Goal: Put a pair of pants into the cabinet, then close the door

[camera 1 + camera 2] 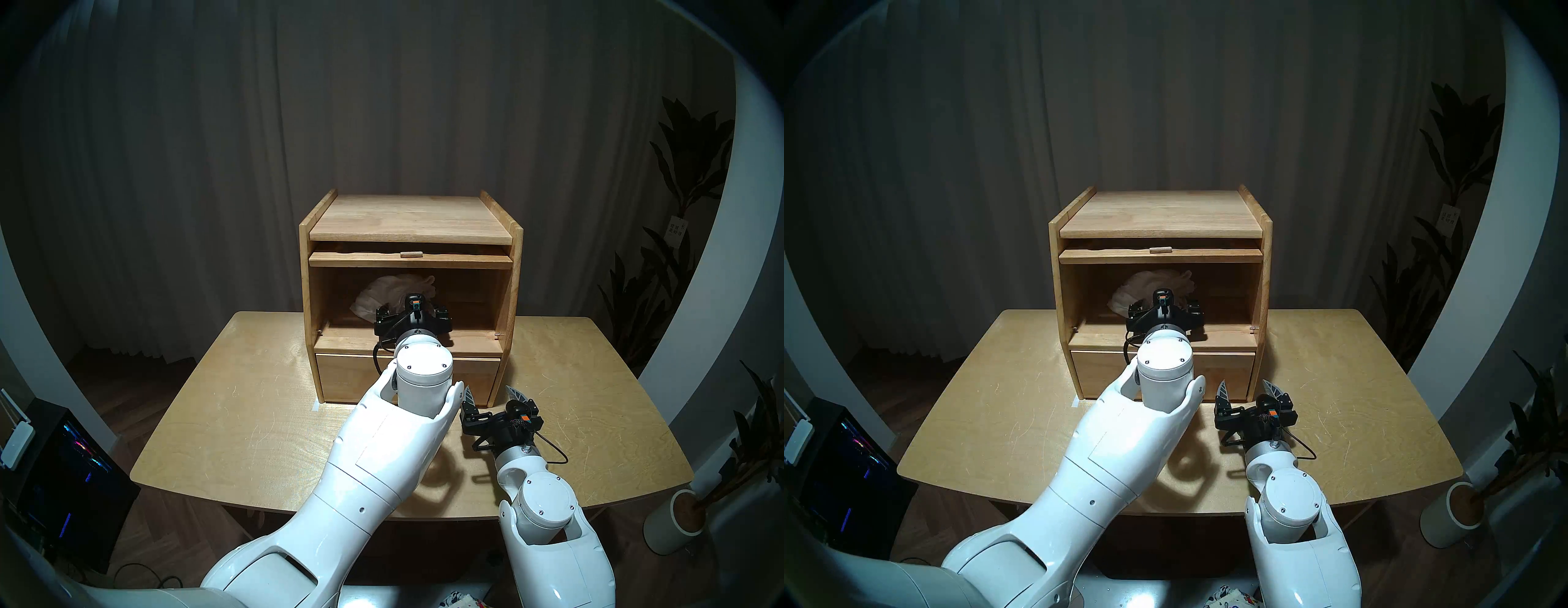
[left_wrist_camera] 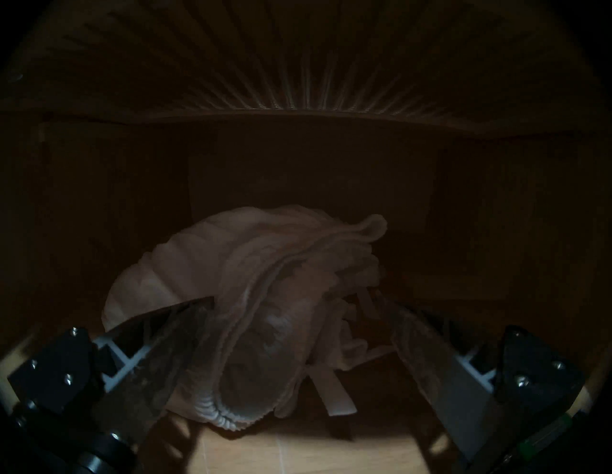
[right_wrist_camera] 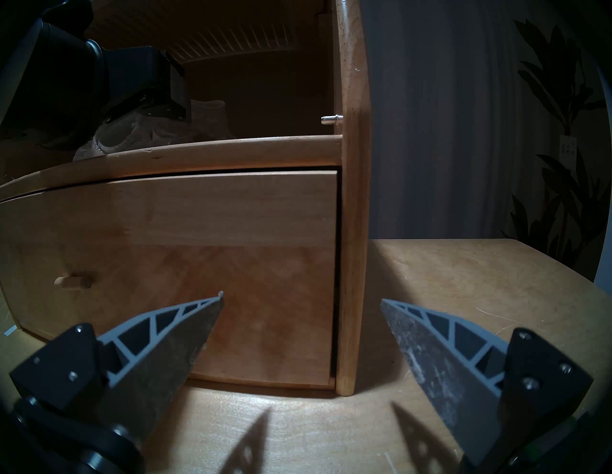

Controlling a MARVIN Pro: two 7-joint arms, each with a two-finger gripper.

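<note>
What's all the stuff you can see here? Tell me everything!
pants: one, white, crumpled inside the cabinet's upper compartment
cabinet: one, light brown wood, on the table
door: one, wooden, pushed in under the cabinet's top
drawer: one, light wood, shut, below
table: one, pale wood
curtain: one, grey, behind
plants: two, dark, right side
left gripper: one, black, open around the pants
right gripper: one, black, open, before the drawer

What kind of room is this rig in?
Probably a home-style room staged for robot trials: full-height curtains behind, potted plants at the right, a wooden cabinet on a plywood table.
</note>
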